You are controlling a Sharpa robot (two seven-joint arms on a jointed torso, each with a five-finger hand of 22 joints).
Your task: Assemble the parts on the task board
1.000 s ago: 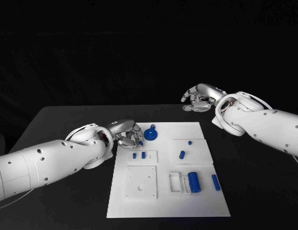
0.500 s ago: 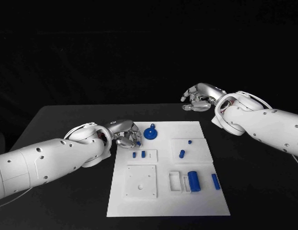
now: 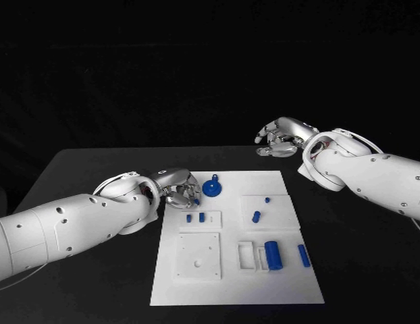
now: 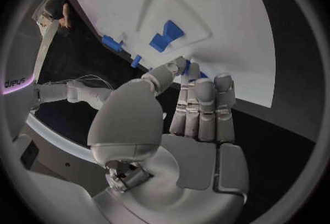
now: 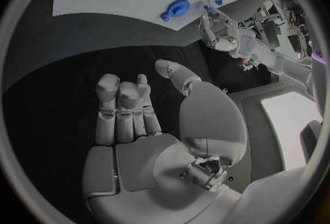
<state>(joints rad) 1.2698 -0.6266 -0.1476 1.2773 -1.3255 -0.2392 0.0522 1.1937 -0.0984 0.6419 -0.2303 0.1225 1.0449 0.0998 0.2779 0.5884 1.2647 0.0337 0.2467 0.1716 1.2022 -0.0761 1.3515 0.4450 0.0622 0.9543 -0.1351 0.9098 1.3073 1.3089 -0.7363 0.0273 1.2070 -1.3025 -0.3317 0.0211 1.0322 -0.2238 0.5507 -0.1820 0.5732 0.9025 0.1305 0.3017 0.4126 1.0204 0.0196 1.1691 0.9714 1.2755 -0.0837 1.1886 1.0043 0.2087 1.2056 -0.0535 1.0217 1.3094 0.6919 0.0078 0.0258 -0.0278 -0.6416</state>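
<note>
I can read no writing on the task board [image 3: 234, 283] or on the parts; a few pale letters at the rim of my left wrist view are too cut off to make out.

The task board is a white plate in the middle of the black desk [image 3: 84, 169], long side running away from me. It carries raised white frames: one near its left edge, one toward its right edge, a large square plate [image 3: 198, 255] with a small hole nearer me, and a narrow white bracket [image 3: 246, 256] beside it.

I count eight blue parts in my head view. A round gear-like piece with a small knob [image 3: 213, 187] lies at the far end. Two small pegs [image 3: 196, 218] stand side by side in the left frame. Two more [image 3: 258, 210] sit in the right frame, one small and one longer. A thick cylinder [image 3: 273, 255] stands just beside the bracket, and a slimmer bar [image 3: 304, 256] lies near the right edge.

My left hand [image 3: 178, 189] is at the board's far left corner, just beside the gear-like piece, fingers curled and close together, thumb bent across; it has hold of a small blue peg. My right hand [image 3: 283, 138] is off beyond the board's far right corner, fingers curled in around nothing.
</note>
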